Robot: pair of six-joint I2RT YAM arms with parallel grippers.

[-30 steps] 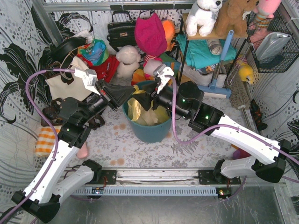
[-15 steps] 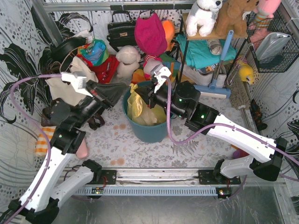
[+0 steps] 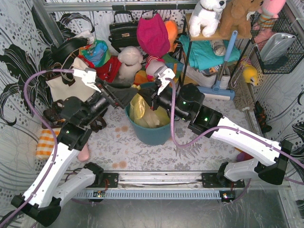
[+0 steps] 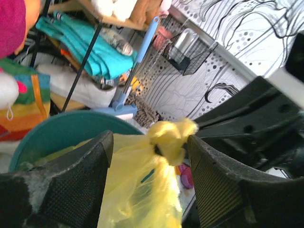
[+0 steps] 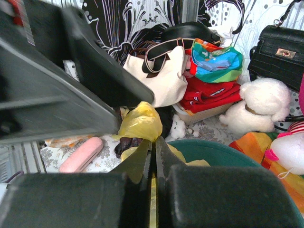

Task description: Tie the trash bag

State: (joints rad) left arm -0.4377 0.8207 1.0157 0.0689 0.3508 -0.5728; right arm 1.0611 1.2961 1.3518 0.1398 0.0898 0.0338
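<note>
Left gripper (image 4: 148,144) mine: spread, bunched top of trash bag (image 4: 137,190) between fingers. Right gripper (image 5: 153,142): pressed together, pinching yellow film above teal bin (image 5: 223,149).

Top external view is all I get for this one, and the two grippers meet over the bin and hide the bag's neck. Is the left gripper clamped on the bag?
Observer: No. The left wrist view shows the left gripper open. Its jaws stand wide apart on either side of a knot-like bunch in the trash bag.
Operator: And the right one?
Observer: In the right wrist view the right gripper is shut, with the bag's yellow film pinched between its jaws.
Operator: Is the bag out of the bin?
Observer: No. In the left wrist view its lower part sits inside the teal bin.
</note>
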